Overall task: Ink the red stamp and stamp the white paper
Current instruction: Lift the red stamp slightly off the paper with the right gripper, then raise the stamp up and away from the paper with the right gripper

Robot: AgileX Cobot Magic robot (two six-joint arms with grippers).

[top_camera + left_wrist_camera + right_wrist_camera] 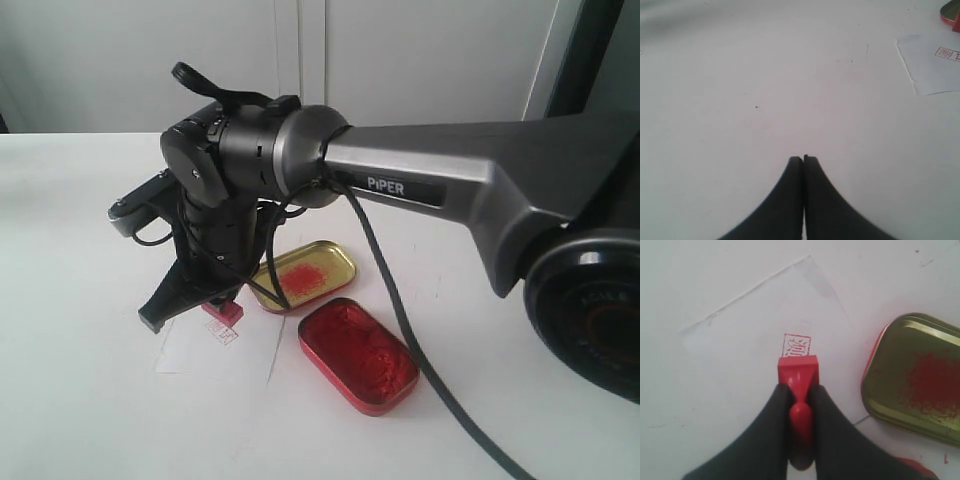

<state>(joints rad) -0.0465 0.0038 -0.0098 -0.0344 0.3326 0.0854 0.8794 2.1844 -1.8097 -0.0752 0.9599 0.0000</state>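
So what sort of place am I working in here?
Probably an indoor lab or office test bench: a white table, plain white panels behind it, and stamping props laid out, the red stamp, white paper and red ink tin.

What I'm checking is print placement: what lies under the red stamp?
The white paper lies under the red stamp, with a red square imprint showing just beside its base. The patch directly beneath the base is covered, so any mark there is hidden.

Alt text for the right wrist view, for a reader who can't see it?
The right gripper is shut on the red stamp, its base over the white paper just beside a red square imprint. A gold tin lid smeared with red lies beside the paper.
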